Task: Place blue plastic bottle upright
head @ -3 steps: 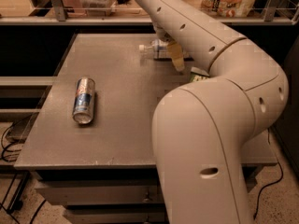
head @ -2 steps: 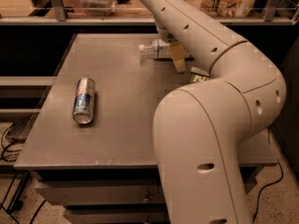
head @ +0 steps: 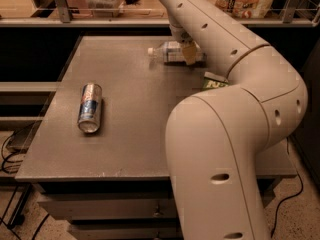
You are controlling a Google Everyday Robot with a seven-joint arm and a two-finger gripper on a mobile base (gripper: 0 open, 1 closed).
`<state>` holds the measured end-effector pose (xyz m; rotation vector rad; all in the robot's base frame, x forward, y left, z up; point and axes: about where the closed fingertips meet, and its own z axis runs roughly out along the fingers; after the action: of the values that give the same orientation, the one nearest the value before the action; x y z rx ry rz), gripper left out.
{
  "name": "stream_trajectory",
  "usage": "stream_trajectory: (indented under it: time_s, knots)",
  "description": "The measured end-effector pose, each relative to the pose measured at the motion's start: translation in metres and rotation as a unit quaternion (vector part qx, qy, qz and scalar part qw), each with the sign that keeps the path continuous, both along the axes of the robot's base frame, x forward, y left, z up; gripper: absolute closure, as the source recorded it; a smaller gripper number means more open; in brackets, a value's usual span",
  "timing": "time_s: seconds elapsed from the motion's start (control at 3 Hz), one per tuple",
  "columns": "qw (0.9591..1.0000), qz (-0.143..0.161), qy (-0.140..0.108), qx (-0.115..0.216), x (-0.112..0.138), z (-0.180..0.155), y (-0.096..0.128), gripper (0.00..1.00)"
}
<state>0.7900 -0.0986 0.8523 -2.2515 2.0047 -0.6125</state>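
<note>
The blue plastic bottle (head: 169, 52) is a small clear bottle with a white cap and a pale label. It lies on its side at the far middle of the grey table (head: 135, 134), cap pointing left. My gripper (head: 188, 53) is at the bottle's right end, right against its base half, at the end of the big white arm (head: 235, 49) that reaches in from the lower right. The arm hides the bottle's right end.
A blue-silver can (head: 90, 107) lies on its side at the table's left. A green packet (head: 215, 82) peeks out from behind the arm at the right. A shelf with a rail (head: 115, 21) and several packages runs behind the table.
The gripper has shifted slightly up toward the far side, closer onto the bottle. The bottle and the can have not visibly moved.
</note>
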Motion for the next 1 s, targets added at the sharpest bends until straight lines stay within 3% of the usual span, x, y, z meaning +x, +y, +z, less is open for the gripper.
stream_trajectory:
  time_s: [0.33, 0.67, 1.0]
  knots:
    - [0.9999, -0.003, -0.008, 0.014, -0.002, 0.014, -0.001, 0.87]
    - [0.9989, 0.005, -0.02, 0.041, -0.009, 0.034, 0.001, 1.0]
    - [0.9942, 0.023, -0.031, 0.101, -0.021, 0.054, 0.004, 1.0]
